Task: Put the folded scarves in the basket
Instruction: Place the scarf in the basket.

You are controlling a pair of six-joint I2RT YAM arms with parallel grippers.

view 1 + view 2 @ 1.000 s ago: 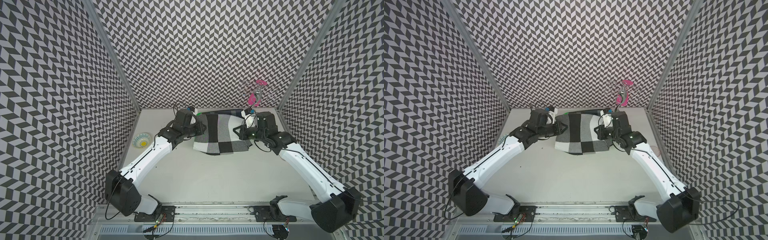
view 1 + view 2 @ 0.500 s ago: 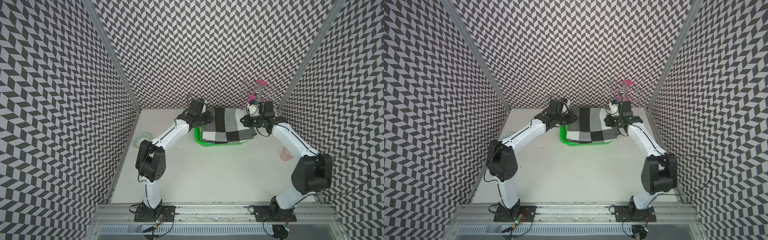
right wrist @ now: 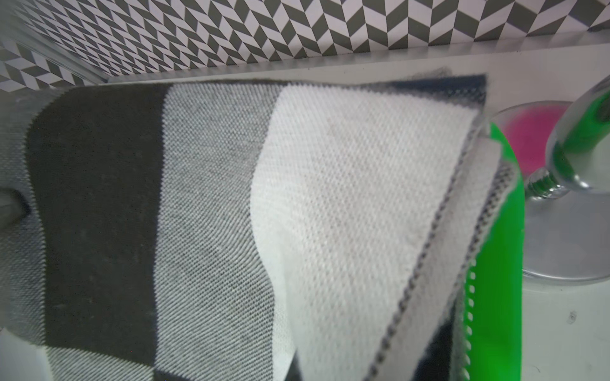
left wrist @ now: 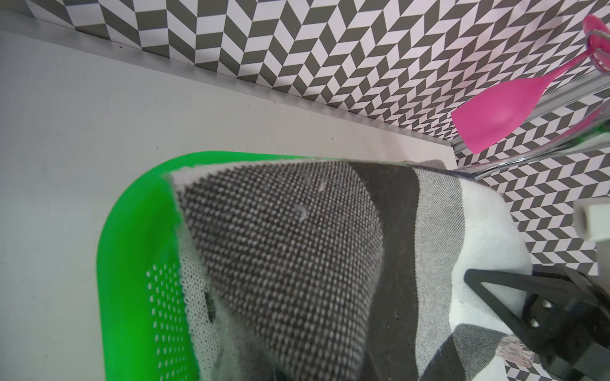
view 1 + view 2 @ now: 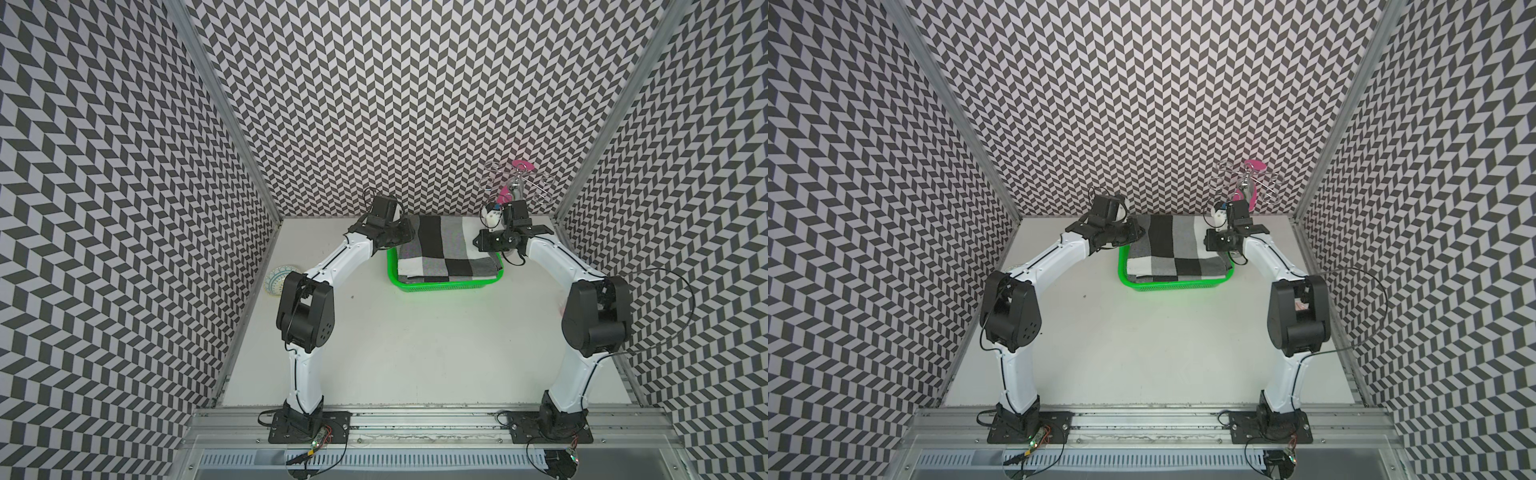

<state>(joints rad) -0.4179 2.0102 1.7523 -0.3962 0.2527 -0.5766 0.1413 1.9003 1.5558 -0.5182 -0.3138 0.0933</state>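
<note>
Setting: chevron-patterned walls are enclosing a pale grey tabletop (image 5: pixel 415 353), and both arms are reaching toward its far end.
Top views, scarf: in both top views the folded checked scarf (image 5: pixel 444 253) is spanning the two grippers, its near edge sinking into the green basket (image 5: pixel 440 286) and its far edge riding above the rim.
Top views, tools: the left gripper (image 5: pixel 406 236) is clamping the scarf's left side edge, and the right gripper (image 5: pixel 478 245) is clamping the right one.
Top views, bystanders: a patterned plate (image 5: pixel 279 280) is sitting by the left wall, and a metal utensil stand (image 5: pixel 515 187) is standing just beyond the right gripper.
Left wrist view: knit layers are draping inside the basket's rounded corner, and a pink spatula (image 4: pixel 501 115) is hanging off the stand.
Right wrist view: stacked fold edges are fanning against the opposite basket wall.
Handling: the scarf is looking soft, light and limp. It is likely to sag or unfold unless both side edges are pinched through every layer.
</note>
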